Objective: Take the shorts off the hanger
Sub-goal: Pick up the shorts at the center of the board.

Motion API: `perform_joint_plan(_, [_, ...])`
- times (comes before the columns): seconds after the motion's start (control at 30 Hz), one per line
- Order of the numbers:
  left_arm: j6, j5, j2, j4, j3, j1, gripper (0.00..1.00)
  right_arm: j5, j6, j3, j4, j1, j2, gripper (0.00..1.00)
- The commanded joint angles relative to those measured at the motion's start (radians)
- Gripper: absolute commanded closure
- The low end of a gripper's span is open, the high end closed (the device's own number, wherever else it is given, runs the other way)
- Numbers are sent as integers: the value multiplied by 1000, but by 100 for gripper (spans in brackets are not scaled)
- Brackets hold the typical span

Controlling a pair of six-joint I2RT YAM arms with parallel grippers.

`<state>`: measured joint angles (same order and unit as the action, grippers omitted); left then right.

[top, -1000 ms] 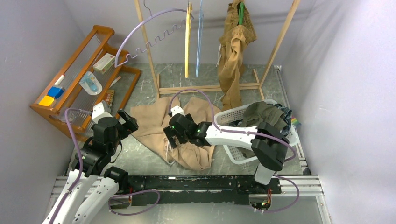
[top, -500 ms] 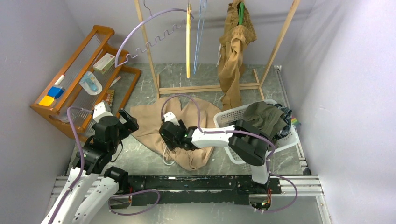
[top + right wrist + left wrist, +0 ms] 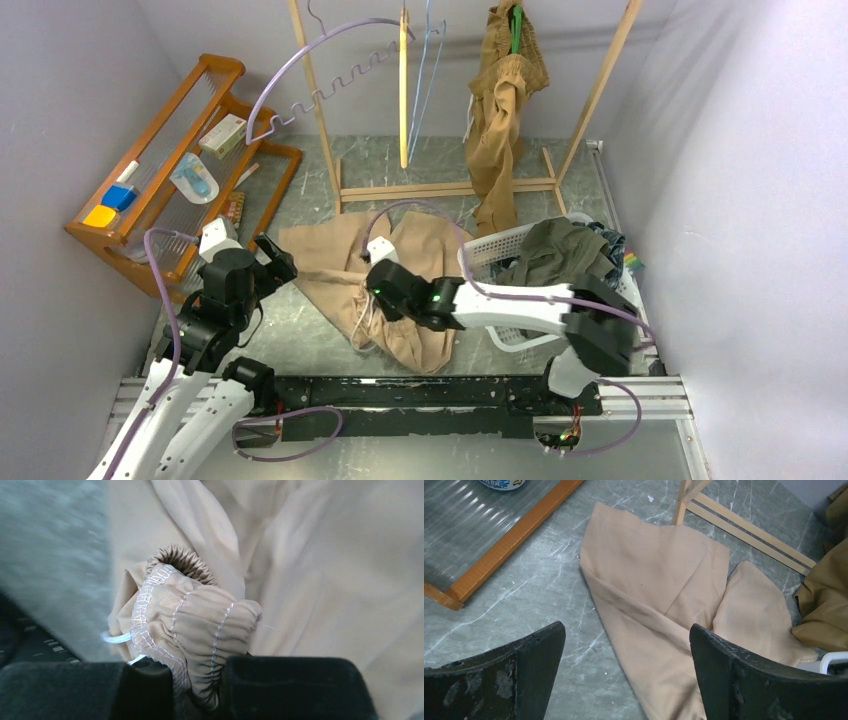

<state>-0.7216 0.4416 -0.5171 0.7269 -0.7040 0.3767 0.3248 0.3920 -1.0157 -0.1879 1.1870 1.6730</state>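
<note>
Clamping down on the gathered elastic waistband of the light beige shorts [image 3: 300, 555], the right gripper [image 3: 200, 680] has its jaws drawn close together with a bunched fold of cloth between them. A thin white cord [image 3: 115, 637] shows beside the pinched waistband. These shorts lie spread and rumpled on the grey tabletop [image 3: 300, 340], between the two arms and in front of the wooden rack [image 3: 320, 110].

The left gripper [image 3: 626, 645] hangs above the left part of the same shorts with its jaws wide apart and nothing between them; it touches no cloth.

On the rack, the tan-brown shorts [image 3: 500, 110] hang from a green hanger [image 3: 516, 25] at the right end of the rail, their lower end reaching down to the rack's foot bar. To the left of them hang a yellow wooden hanger [image 3: 403, 90] and a blue wire hanger [image 3: 425, 60], both bare.

A white basket [image 3: 480, 255] stands at the right of the tabletop, just beside the beige shorts. The olive green shorts [image 3: 555, 250] lie heaped in it, and a dark garment [image 3: 610, 245] shows at its far right edge; its print cannot be made out.

An orange wooden shelf [image 3: 215, 70] leans at the left wall with small items on it.
</note>
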Motion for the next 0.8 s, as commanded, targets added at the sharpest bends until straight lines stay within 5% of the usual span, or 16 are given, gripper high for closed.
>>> perform_joint_plan(0.0, [7, 3, -3, -4, -14, -3, 2, 4, -37, 2, 12, 5, -270, 100])
perform_joint_plan(0.37, [3, 7, 35, -13, -5, -2, 3, 103, -62, -5, -94, 5, -729, 100])
perform_joint_plan(0.53, [5, 4, 27, -12, -7, -2, 3, 104, -107, -124, -161, 5, -801, 100])
perform_joint_plan(0.77, [8, -1, 19, -16, -6, -2, 3, 423, -216, -331, -308, 5, -778, 100])
